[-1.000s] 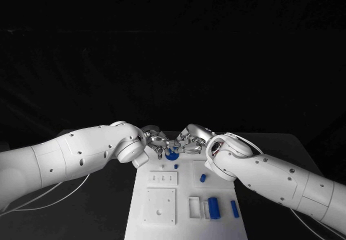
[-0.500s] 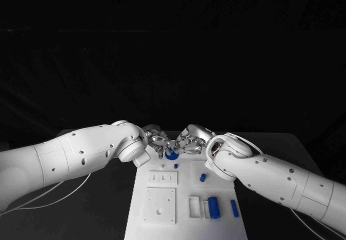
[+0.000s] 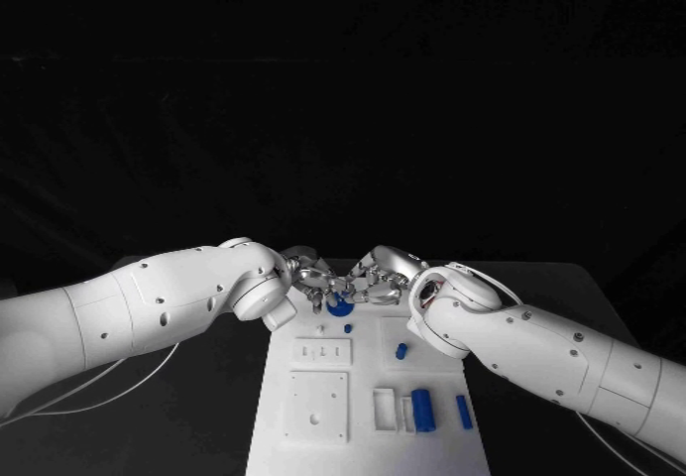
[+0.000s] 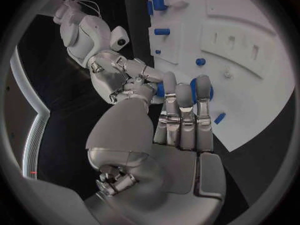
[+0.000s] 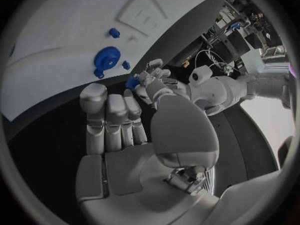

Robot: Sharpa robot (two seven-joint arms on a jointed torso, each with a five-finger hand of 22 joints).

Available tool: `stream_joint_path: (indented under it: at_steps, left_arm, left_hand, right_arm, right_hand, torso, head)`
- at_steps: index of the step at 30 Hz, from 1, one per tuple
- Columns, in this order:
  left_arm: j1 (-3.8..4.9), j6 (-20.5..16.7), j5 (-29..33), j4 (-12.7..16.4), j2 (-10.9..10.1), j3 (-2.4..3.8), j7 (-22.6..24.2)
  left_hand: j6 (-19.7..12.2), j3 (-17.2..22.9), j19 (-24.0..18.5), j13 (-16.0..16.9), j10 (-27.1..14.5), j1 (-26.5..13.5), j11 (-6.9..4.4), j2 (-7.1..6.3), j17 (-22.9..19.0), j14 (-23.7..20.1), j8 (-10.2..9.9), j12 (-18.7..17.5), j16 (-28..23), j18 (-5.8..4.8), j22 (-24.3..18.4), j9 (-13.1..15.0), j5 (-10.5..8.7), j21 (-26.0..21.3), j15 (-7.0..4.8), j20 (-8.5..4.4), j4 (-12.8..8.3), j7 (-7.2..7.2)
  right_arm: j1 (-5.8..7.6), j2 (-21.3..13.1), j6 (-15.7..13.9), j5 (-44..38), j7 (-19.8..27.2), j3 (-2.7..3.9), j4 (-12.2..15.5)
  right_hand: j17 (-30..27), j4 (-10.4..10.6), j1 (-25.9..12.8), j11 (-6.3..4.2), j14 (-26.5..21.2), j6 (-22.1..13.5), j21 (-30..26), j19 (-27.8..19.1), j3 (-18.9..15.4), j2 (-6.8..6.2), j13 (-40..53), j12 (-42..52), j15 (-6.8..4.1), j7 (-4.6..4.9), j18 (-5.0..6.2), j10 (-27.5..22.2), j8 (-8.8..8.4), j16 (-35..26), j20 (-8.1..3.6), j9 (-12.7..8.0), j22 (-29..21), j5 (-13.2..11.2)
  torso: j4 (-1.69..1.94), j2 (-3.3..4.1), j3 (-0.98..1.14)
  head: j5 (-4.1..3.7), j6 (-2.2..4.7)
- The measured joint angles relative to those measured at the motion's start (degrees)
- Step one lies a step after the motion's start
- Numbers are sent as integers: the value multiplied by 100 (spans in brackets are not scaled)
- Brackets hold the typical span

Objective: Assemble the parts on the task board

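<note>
Barely anything has shifted: my left hand (image 3: 306, 279) and right hand (image 3: 378, 283) still pinch a small blue part (image 5: 132, 82) together over the board (image 3: 358, 436) at frame centre, the gear (image 3: 340, 308) just below, loose pegs (image 3: 423, 410) lower right still unplaced.

Both arms reach in from 8 and 4 o'clock. The left hand (image 3: 310, 281) and right hand (image 3: 378, 285) meet fingertip to fingertip, fingers curled.
</note>
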Motion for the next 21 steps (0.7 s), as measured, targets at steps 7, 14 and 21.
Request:
stream_joint_path:
  at_steps: [7,14,21]
  left_arm:
    - [-8,-96,-11,107,-127,0,-73]
    - [-40,-239,-55,262,-302,-11,-200]
    - [-93,-336,-195,419,-477,-43,-348]
  left_hand:
    - [52,133,103,32,31,-203,-27,-142,62,121,-4,23,44,-1,109,279,417,0,-55,-61,-134,52]
    - [84,231,193,125,19,-297,-61,-184,148,199,-5,159,66,-1,278,321,444,-39,-95,-110,-231,83]
    - [124,344,309,215,29,-415,-93,-218,256,313,-5,371,134,0,476,366,517,-67,-128,-145,-392,122]
  right_arm:
    - [-20,-295,17,161,36,38,92]
    - [-144,-729,297,557,169,228,210]
    - [-197,-1090,454,901,333,435,234]
  right_hand:
    - [-67,161,128,33,-54,-156,-181,-12,-273,-6,-117,-66,54,58,85,-136,0,-91,12,0,0,168]
    - [-144,53,158,41,-109,-204,-443,0,-313,25,-226,-120,66,65,89,-225,0,-169,41,0,0,351]
    - [-269,23,123,20,-162,-197,-522,0,-251,104,-600,-501,56,54,89,-410,0,-312,41,0,0,605]
  torso:
    - [-2,-6,5]
    - [-7,-16,24]
    - [-29,-48,40]
  head:
    - [26,-5]
    - [75,-41]
    - [119,-107]
